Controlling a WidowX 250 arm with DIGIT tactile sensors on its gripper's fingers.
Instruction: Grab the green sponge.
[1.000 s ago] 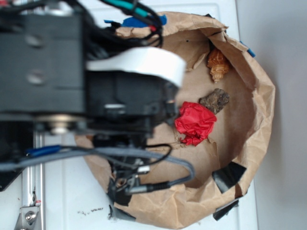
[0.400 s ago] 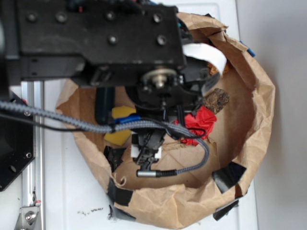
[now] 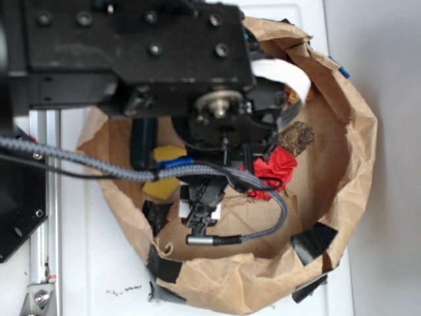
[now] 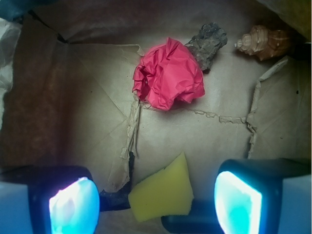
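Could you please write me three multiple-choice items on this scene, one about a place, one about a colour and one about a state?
1. In the wrist view, where is the yellow sponge?
A. between the gripper's two fingers
B. on top of the red paper
C. outside the paper bag

2. What colour is the crumpled paper ball?
A. blue
B. red
C. white

3. What is the gripper doing?
A. shut on the shell
B. shut on the rock
C. open, holding nothing

Answers:
1. A: the yellow wedge lies low in the frame between the two lit fingers.
2. B: the ball beside the dark rock is bright red.
3. C: the fingers stand wide apart, and the shell and rock lie far off.
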